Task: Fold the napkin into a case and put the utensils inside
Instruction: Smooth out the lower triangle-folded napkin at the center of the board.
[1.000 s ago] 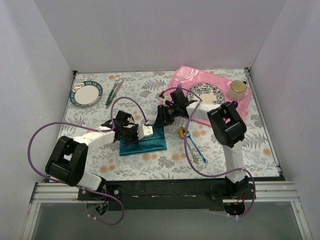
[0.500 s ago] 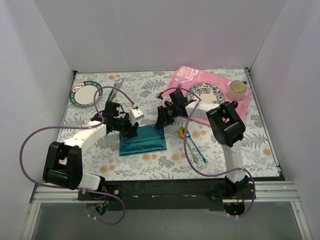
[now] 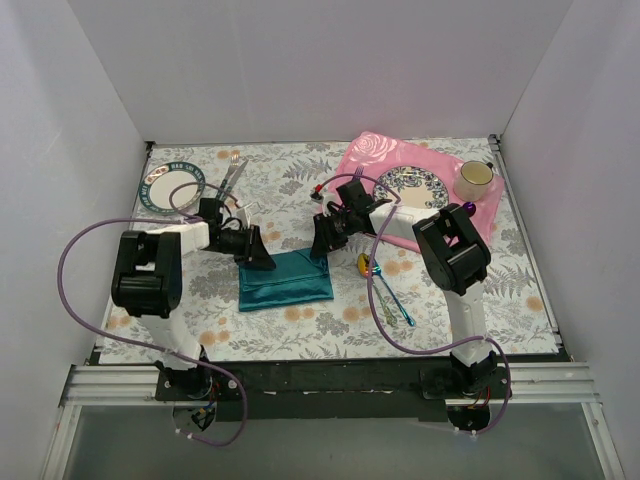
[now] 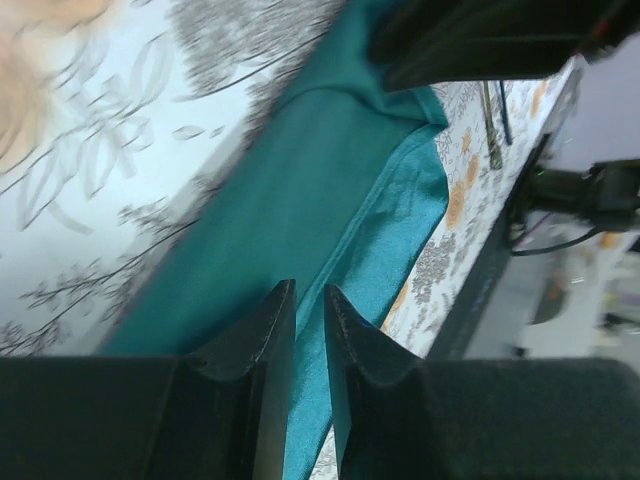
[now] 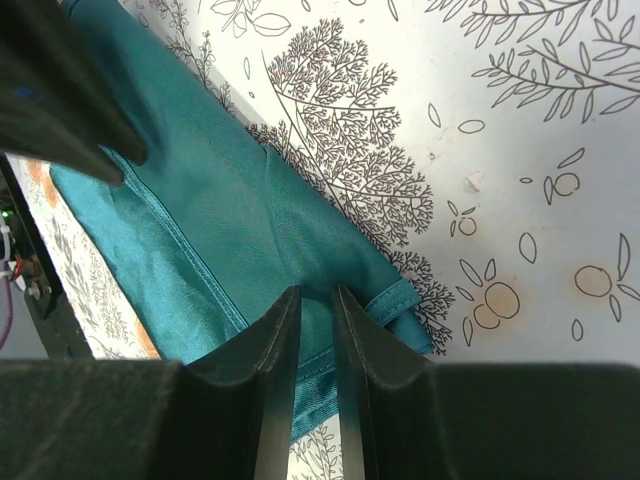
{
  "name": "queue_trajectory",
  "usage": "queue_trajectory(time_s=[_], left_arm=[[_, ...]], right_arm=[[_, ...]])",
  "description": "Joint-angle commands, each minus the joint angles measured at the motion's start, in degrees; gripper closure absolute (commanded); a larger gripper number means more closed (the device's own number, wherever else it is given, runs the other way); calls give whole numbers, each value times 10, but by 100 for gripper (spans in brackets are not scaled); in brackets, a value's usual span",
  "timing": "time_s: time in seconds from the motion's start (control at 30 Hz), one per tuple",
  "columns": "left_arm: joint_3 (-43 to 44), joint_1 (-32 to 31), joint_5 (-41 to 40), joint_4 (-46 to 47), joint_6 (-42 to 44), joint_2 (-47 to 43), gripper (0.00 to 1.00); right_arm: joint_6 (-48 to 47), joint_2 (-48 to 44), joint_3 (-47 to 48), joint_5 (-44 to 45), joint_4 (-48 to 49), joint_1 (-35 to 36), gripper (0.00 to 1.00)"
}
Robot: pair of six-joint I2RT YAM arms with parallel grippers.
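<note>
- Since a second ago the left arm has turned its wrist well round. The left fingers (image 4: 262, 340) have shifted only slightly farther, near the napkin's (image 3: 287, 281) far left corner, while the cloth lies where it did.
- Nearest, the utensils (image 3: 367, 264) rest on the tabletop (image 3: 300, 328) just right of the napkin, apart from it and untouched.
- The napkin is a flat folded rectangle with layered edges showing.
- Both the left fingers and the right fingers (image 5: 275, 340), at the far right corner, stand nearly together over the cloth. Whether either pair nips it, I cannot tell.
- The fold likely goes best with both far corners pinched through every layer, then lifted level and kept taut.
- The pink placemat (image 3: 365, 152) lies beyond, so bring the fold nearward.
</note>
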Motion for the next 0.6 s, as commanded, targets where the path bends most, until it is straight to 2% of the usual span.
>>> queue_trajectory(time_s=[0.0,0.23,0.4,0.53,0.57], left_arm=[[10,43,88,18,-118,51,80],[-13,107,99,62,-190,134,71],[-28,124,85,75,-181,145,69],[-34,125,83,74,-173,146,71],[-35,126,79,75,-167,146,71]], right_arm=[[-57,14,-3,81,-42,4,72],[-79,20,-2,98,-54,5,72],[-97,20,5,95,-63,5,72],[-88,-12,27,31,-63,7,64],[-79,-33,28,-8,-59,7,61]])
